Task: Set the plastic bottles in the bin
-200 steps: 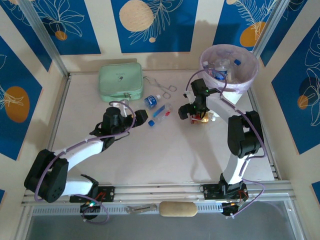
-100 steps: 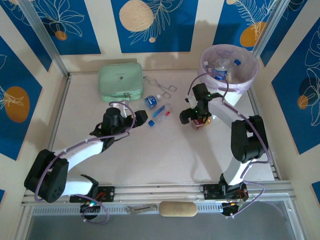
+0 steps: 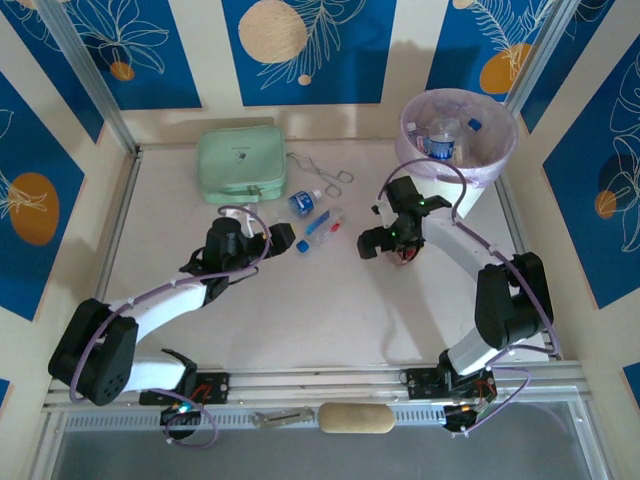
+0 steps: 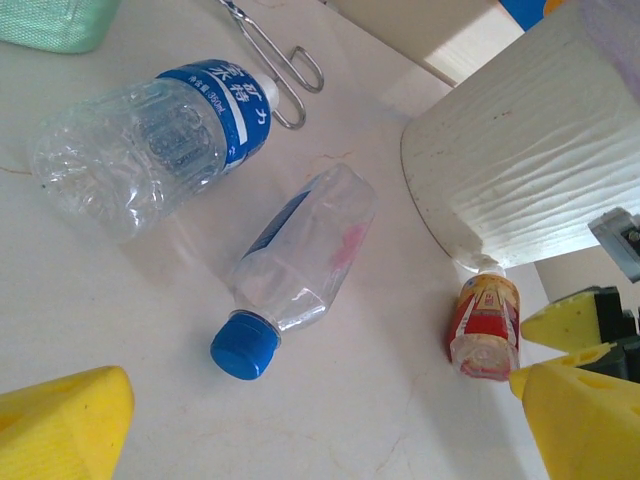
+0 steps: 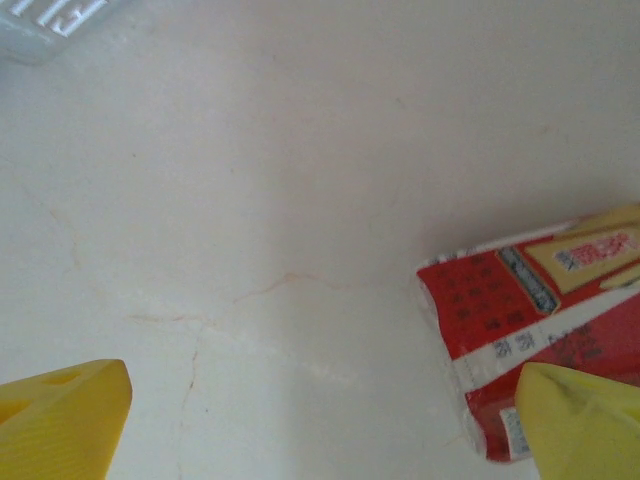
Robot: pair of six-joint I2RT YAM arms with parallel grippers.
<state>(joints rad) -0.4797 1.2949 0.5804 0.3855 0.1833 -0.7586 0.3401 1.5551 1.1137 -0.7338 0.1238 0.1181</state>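
Nearest the bases, the left gripper (image 3: 284, 237) hovers low over the table (image 3: 300, 320), its yellow fingers spread as wide as they go and nothing between them. Just beyond its tips lie 2 of the 3 bottles not yet binned. One is a blue-capped bottle (image 4: 295, 262) on its side, cap pointing back toward the gripper. Past it is a crushed bottle (image 4: 140, 140) with a blue label, close to the first but apart from it. Across the table the right gripper (image 3: 385, 243) is likewise fully open and empty, with a red-labelled plastic bottle lying by one of its fingers (also a bottle, so to be binned too).

The first 2 bottles look empty: very light, thin-walled and glossy, apt to buckle, roll or skid if nudged. I judge the firmest hold is across the body near the shoulder, or at the neck under the cap, where the plastic is stiffest, with the jaws square to the long axis. The dented one offers flats to pinch.

Further back sit a mint-green case (image 3: 240, 165) and metal forceps (image 3: 328, 172). In the far right corner stands the bin (image 3: 500, 160), with several bottles (image 3: 440, 138) already inside.
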